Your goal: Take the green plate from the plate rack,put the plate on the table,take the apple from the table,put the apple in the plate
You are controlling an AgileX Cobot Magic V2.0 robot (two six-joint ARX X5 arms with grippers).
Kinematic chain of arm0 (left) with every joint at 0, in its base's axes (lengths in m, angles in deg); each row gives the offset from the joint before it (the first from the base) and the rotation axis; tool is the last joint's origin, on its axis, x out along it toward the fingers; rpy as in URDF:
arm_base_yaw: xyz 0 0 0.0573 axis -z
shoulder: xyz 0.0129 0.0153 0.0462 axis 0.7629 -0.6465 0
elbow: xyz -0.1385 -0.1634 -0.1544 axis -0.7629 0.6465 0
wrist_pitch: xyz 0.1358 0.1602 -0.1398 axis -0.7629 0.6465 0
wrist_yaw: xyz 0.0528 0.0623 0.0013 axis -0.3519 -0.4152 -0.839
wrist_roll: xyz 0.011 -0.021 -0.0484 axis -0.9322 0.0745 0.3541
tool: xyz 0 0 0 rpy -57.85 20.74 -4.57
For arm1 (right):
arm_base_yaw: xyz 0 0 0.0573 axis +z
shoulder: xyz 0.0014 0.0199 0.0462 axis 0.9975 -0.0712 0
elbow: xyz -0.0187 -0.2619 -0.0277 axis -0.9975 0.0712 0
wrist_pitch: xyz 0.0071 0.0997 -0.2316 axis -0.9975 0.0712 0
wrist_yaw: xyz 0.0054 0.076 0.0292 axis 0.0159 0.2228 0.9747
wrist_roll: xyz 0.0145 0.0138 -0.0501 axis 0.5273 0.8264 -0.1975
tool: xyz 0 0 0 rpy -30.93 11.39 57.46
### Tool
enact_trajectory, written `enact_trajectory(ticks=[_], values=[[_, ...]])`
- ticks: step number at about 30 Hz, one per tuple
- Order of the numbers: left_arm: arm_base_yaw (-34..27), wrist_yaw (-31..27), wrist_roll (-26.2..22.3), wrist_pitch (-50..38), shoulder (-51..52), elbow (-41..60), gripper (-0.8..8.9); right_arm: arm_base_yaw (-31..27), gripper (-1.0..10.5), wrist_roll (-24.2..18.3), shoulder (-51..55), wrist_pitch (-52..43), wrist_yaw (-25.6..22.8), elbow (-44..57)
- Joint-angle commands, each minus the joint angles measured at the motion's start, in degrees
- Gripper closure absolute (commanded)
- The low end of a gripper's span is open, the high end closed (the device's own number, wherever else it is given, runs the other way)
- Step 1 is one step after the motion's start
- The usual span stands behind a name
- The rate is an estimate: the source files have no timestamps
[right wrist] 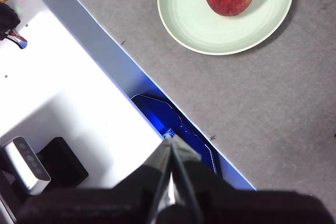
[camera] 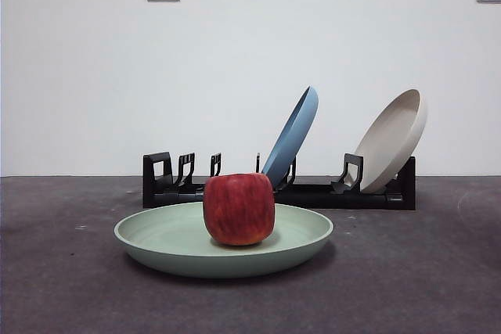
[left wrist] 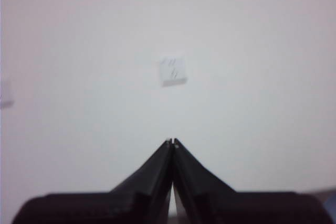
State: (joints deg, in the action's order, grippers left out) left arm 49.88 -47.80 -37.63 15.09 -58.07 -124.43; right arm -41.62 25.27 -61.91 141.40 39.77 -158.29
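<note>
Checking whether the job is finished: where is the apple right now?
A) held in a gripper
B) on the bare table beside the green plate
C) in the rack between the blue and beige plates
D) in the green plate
D: the apple sits in the green plate, which lies flat on the table before the rack.

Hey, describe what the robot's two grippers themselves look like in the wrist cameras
Both look alike. The left gripper has two black, matte jaws rising from a wide black base and tapering to a thin pointed tip. The right gripper has the same black wedge shape, with a glossy sheen along its inner edges near the tip. No cables or markings show on either.
</note>
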Motion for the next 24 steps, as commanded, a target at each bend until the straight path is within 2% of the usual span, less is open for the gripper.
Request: enact_trajectory(ticks=[1,4,9,13,20,24], values=[[-2.45,-0.09,-0.11,0.28,4.76,8.76,8.17,0.02,9.5,0.11,0.11,-0.02,-0.07,0.33],[-4.24,0.07,0.22,0.39,9.4,16.28,8.17,0.02,9.5,0.11,0.11,0.0,-0.09,0.33],[-4.83,0.04,4.42,0.68,15.23,27.02,8.17,0.02,9.5,0.11,0.11,-0.02,-0.09,0.33],[-4.81,0.11,5.64,0.7,18.14,33.9,8.17,0.02,9.5,0.11,0.11,-0.02,-0.07,0.33],[-4.81,0.09,7.87,1.44,21.68,40.37,8.17,0.02,9.5,0.11,0.11,-0.02,-0.09,0.33],[-4.76,0.09,8.92,4.76,22.16,41.03,8.17,0.02,9.5,0.11,0.11,-0.02,-0.09,0.33]])
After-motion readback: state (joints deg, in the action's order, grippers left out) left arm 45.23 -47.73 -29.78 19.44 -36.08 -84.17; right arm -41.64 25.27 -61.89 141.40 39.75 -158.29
